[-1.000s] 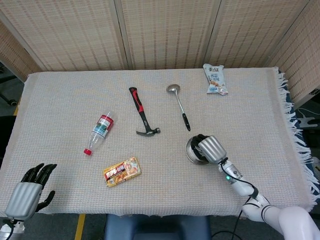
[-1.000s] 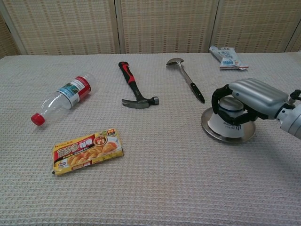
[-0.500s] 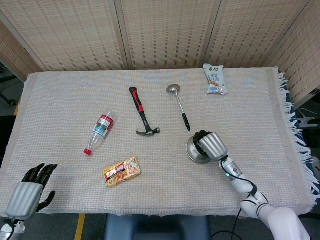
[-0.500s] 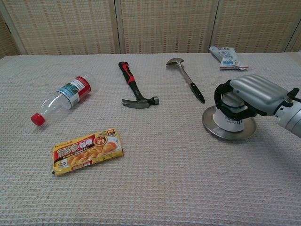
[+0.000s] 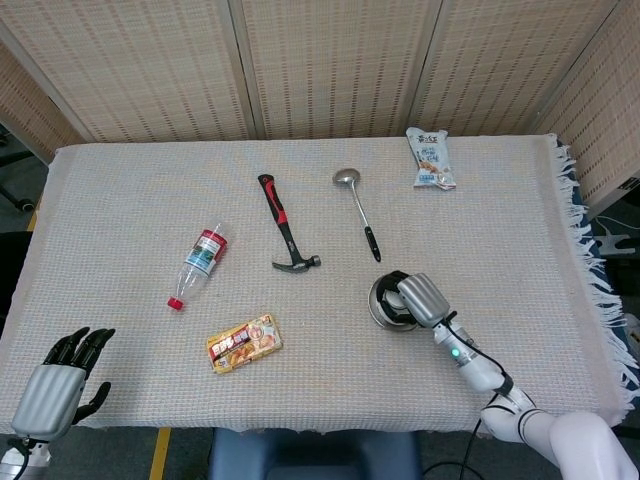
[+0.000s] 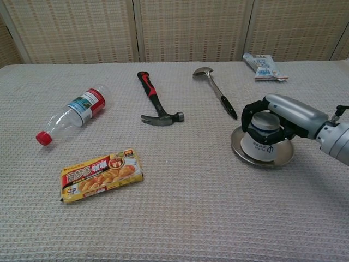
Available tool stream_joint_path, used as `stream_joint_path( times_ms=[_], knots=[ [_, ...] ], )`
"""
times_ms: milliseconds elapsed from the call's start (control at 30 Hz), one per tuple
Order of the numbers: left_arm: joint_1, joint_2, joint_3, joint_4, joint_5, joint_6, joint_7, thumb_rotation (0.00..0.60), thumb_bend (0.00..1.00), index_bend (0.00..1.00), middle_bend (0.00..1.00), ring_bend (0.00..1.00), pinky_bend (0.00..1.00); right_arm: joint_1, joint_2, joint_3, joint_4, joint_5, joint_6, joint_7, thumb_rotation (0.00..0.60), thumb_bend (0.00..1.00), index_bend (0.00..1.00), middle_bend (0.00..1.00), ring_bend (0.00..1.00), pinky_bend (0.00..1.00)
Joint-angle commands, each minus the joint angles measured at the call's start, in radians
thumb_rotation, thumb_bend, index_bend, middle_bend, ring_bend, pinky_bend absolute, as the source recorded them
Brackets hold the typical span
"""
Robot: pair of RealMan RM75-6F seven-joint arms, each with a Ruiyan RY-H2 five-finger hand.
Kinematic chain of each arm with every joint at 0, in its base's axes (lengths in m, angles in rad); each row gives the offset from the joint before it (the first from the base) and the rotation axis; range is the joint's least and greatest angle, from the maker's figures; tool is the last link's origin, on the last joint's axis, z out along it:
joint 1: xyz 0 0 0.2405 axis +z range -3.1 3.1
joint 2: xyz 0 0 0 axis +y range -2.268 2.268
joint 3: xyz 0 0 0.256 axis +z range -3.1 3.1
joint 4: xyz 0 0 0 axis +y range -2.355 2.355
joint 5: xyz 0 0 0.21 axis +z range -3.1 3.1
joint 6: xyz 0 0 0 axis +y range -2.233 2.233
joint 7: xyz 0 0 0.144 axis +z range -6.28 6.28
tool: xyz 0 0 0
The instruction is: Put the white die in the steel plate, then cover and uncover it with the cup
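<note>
Right hand (image 6: 283, 120), silver-backed with black fingers (image 6: 248, 115), wraps around an upturned white paper cup (image 6: 260, 141) standing mouth-down inside the round shiny steel plate (image 6: 240, 154), which lies near the table's front right part. White die: not visible; whether it sits beneath the cup cannot be told. Left hand (image 5: 58, 378) hovers above the front left corner of the beige woven tablecloth (image 5: 120, 200), fingers loosely spread, holding nothing. Toward the back edge lie a red-and-black claw hammer (image 6: 155, 101), a steel ladle with black handle (image 6: 215, 90) and a white snack packet (image 6: 263, 66); toward the left, a clear plastic bottle with red cap (image 6: 71, 114) and a yellow food box (image 6: 101, 176).
</note>
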Motion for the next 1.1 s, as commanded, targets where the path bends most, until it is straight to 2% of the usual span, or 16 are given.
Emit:
stream_joint_path(
  times_ms=[33,233,467,667,800,967,1100],
  knots=[
    [0.001,0.000,0.001,-0.001,-0.001,0.000,0.000,0.600,0.35,0.11,0.14,0.09,0.18,-0.003,-0.027,0.004,0.075,-0.002,0.025,-0.070,0.600,0.44,0.54,0.48,0.37,0.67],
    [0.000,0.000,0.001,-0.001,-0.001,-0.002,0.002,0.600,0.35,0.11,0.14,0.09,0.18,-0.002,-0.077,0.005,0.217,-0.008,0.054,-0.150,0.600,0.44,0.54,0.48,0.37,0.67],
    [0.000,0.000,0.001,-0.001,-0.001,-0.003,0.004,0.600,0.35,0.11,0.13,0.09,0.18,-0.004,-0.100,0.006,0.259,-0.002,0.055,-0.118,0.600,0.44,0.54,0.48,0.37,0.67],
    [-0.001,-0.002,0.001,0.000,-0.002,-0.005,0.005,0.600,0.35,0.11,0.14,0.09,0.18,-0.006,-0.050,-0.009,0.112,0.004,0.012,0.138,0.600,0.44,0.54,0.48,0.37,0.67],
    [-0.001,-0.002,0.001,0.000,-0.003,-0.006,0.006,0.600,0.35,0.11,0.14,0.09,0.18,-0.004,-0.023,-0.016,0.059,0.000,0.008,0.189,0.600,0.44,0.54,0.48,0.37,0.67],
    [-0.001,-0.001,0.001,0.000,-0.003,-0.006,0.004,0.600,0.35,0.11,0.14,0.09,0.18,-0.004,-0.036,-0.010,0.102,-0.001,0.022,0.116,0.600,0.44,0.54,0.48,0.37,0.67],
    [-0.001,-0.001,0.001,0.000,-0.003,-0.005,0.003,0.600,0.35,0.11,0.14,0.09,0.18,-0.005,-0.070,-0.003,0.204,-0.004,0.053,-0.002,0.600,0.44,0.54,0.48,0.37,0.67]
  ],
)
